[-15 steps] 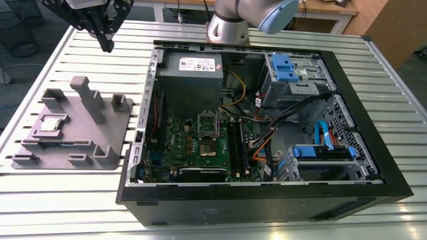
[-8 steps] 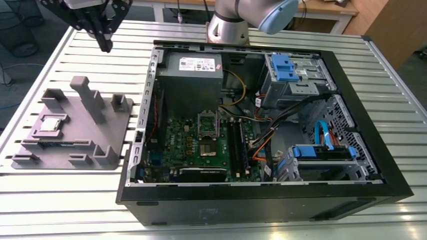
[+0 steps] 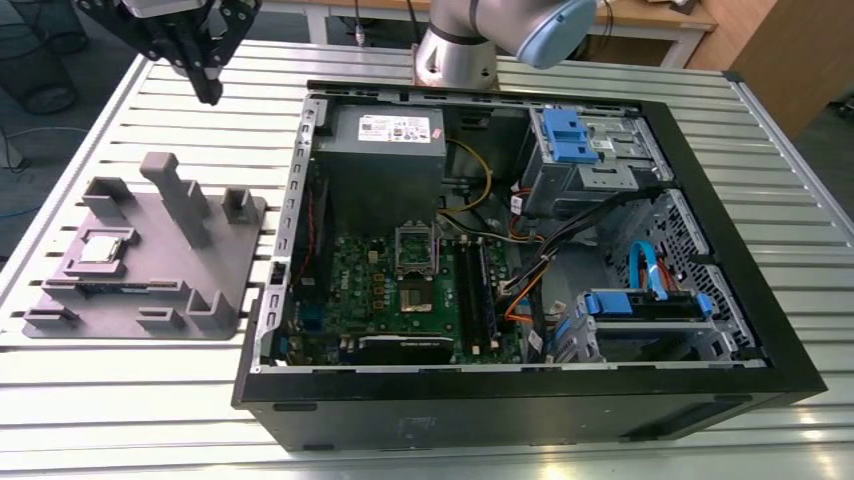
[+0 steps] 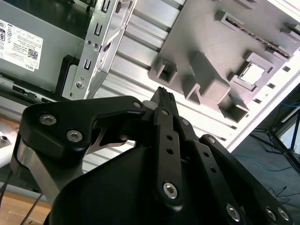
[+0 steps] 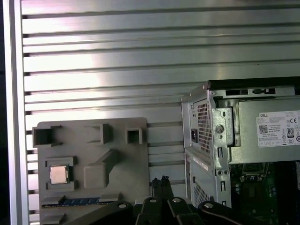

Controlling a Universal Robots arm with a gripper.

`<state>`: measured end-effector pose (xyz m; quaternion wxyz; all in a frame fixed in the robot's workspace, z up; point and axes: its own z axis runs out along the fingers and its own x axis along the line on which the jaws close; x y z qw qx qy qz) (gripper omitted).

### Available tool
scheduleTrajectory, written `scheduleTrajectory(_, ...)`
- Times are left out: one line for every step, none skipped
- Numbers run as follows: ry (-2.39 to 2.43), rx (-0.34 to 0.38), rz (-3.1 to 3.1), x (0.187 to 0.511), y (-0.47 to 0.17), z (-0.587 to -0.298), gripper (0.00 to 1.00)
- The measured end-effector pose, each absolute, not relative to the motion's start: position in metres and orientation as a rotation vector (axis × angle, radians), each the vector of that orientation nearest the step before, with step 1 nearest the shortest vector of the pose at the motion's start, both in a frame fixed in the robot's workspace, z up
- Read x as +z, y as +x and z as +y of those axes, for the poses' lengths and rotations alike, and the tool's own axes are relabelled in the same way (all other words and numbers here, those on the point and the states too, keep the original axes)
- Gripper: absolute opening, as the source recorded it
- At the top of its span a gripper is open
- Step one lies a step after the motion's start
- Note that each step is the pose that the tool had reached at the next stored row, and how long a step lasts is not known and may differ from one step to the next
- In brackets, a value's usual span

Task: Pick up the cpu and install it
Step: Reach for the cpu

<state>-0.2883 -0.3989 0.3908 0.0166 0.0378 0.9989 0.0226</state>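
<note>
While it hangs in the air over the slatted metal desk [image 3: 134, 400], the tool [image 3: 208, 90] is clenched, its dark fingers pressed together with nothing between them; in both wrist views the tips [image 4: 163, 92] [image 5: 160, 180] meet in a narrow point. In the exterior view the tool sits at about eleven o'clock in the scene, clear of everything beneath it. Nearest to it, toward six o'clock from the tool, a grey moulded holder [image 3: 227, 260] lies flat on the desk, with upright blocks and shallow pockets. The cpu [image 3: 104, 247] rests in a square pocket at about nine o'clock on that holder, lid up and untouched; it shows in both wrist views [image 4: 253, 74] [image 5: 59, 174] as a small pale square, well apart from the fingertips. Just beside it, toward six o'clock, a long narrow memory stick [image 3: 114, 290] lies in a slot of the holder. At three o'clock from the holder stands the open computer case [image 3: 534, 400], lying on its side. Inside it, the grey power supply [image 3: 380, 140] sits at about ten o'clock, and the dark socket frame [image 3: 416, 250] on the green board [image 3: 360, 290] lies toward the case's middle.
</note>
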Motion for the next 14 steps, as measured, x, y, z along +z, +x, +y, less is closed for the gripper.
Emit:
scheduleTrajectory(0.118,0.07,3.105,0.3908,-0.2887,-0.3989,0.11)
scheduleTrajectory(0.118,0.07,3.105,0.3908,-0.2891,-0.399,0.11)
scheduleTrajectory(0.117,0.07,3.105,0.3908,-0.2895,-0.399,0.11)
scheduleTrajectory(0.117,0.07,3.105,0.3908,-0.2898,-0.399,0.11)
scheduleTrajectory(0.118,0.07,3.105,0.3908,-0.2902,-0.3989,0.11)
scheduleTrajectory(0.118,0.07,3.105,0.3908,-0.2906,-0.3989,0.11)
scheduleTrajectory(0.118,0.07,3.105,0.3908,-0.291,-0.3989,0.11)
scheduleTrajectory(0.118,0.07,3.105,0.3908,-0.2914,-0.3989,0.11)
scheduleTrajectory(0.118,0.07,3.105,0.3908,-0.2919,-0.3989,0.11)
scheduleTrajectory(0.118,0.07,3.105,0.3908,-0.2923,-0.3989,0.11)
scheduleTrajectory(0.118,0.07,3.105,0.3908,-0.2927,-0.399,0.11)
scheduleTrajectory(0.117,0.07,3.105,0.3908,-0.2931,-0.3989,0.11)
scheduleTrajectory(0.117,0.07,3.105,0.3908,-0.2935,-0.3989,0.11)
scheduleTrajectory(0.117,0.07,3.105,0.3907,-0.2939,-0.3989,0.11)
